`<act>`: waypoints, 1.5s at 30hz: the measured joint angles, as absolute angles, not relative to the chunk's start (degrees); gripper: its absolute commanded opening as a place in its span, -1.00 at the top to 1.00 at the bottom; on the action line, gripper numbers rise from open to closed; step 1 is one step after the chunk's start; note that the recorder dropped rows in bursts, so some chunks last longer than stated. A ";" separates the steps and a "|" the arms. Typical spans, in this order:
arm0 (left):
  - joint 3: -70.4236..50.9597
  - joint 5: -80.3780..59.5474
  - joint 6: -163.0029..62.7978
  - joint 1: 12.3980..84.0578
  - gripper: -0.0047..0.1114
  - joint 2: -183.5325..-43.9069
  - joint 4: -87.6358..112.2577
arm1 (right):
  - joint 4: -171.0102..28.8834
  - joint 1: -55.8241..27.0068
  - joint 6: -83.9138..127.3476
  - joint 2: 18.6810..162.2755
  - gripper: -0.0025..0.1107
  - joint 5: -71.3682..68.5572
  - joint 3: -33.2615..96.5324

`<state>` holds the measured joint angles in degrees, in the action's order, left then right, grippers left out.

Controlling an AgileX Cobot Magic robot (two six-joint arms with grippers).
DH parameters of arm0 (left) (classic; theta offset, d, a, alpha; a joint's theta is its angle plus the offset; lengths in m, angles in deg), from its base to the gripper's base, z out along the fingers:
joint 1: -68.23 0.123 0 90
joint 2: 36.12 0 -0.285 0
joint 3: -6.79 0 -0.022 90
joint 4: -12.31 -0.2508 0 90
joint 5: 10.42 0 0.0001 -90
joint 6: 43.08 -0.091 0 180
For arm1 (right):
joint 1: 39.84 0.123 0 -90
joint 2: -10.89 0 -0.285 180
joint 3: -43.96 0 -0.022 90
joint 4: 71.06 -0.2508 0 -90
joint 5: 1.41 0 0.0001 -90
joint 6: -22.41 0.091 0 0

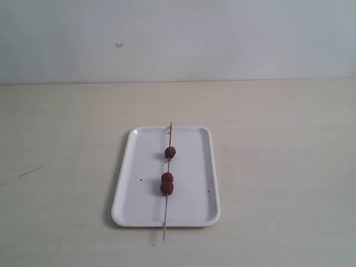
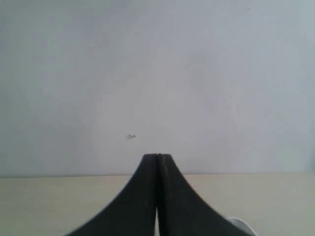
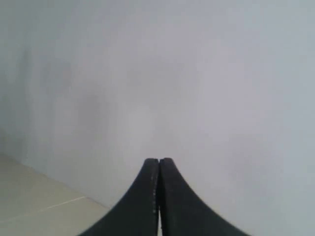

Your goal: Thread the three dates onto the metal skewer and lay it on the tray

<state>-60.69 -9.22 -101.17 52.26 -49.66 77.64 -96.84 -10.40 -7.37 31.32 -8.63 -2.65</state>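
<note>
Three dates [image 1: 167, 183] threaded on the metal skewer [image 1: 166, 208], one alone, two touching; skewer lies lengthwise in the tray [image 1: 194, 189], both tips overhanging its rims. Tray sits on the desk [image 1: 278, 167]. Left jaws and right jaws pressed together, holding nothing.

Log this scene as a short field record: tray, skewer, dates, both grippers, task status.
tray: white, flat on the table
skewer: lies lengthwise on the tray, both tips past the rim
dates: three on the skewer; two touching, one apart nearer the far tip
left gripper: shut, empty, away from the tray
right gripper: shut, empty
task: looks done
</note>
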 measured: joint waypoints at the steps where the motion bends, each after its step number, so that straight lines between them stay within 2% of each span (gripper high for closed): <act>1: -60.69 -9.22 -101.17 52.26 0.92 -49.66 77.64 | -96.84 -10.40 -7.37 30.43 0.96 -8.63 -2.65; 19: -60.69 -9.22 -101.17 52.26 0.92 -49.66 77.64 | -96.84 -10.68 -7.37 27.18 0.96 -9.19 -2.65; 21: -60.69 -9.22 -101.17 52.26 0.92 -49.66 77.64 | -96.84 -14.47 -7.37 27.18 0.96 -10.48 -2.65; 29: -60.69 -9.22 -101.17 52.26 0.92 -49.66 77.64 | -96.84 -45.09 -3.35 27.18 0.96 -25.90 -2.65; 31: -60.69 -9.22 -101.17 52.26 0.92 -49.66 77.64 | -96.84 -47.89 -1.44 27.18 0.96 -27.85 -2.65; 40: -60.69 -9.22 -101.17 52.26 0.92 -49.66 77.64 | -95.88 -48.46 0.55 27.68 0.96 -29.07 -8.25; 44: -60.69 -9.22 -101.17 52.26 0.92 -49.66 77.64 | -84.90 -49.21 14.09 25.02 0.96 -28.52 -11.73; 45: -60.69 -9.22 -101.17 52.26 0.92 -49.66 77.64 | -78.57 -50.00 24.08 23.49 0.96 -28.11 -13.04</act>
<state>-60.69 -9.22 -101.17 52.26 -49.66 77.64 -78.57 -50.00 24.08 23.49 -28.11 -13.04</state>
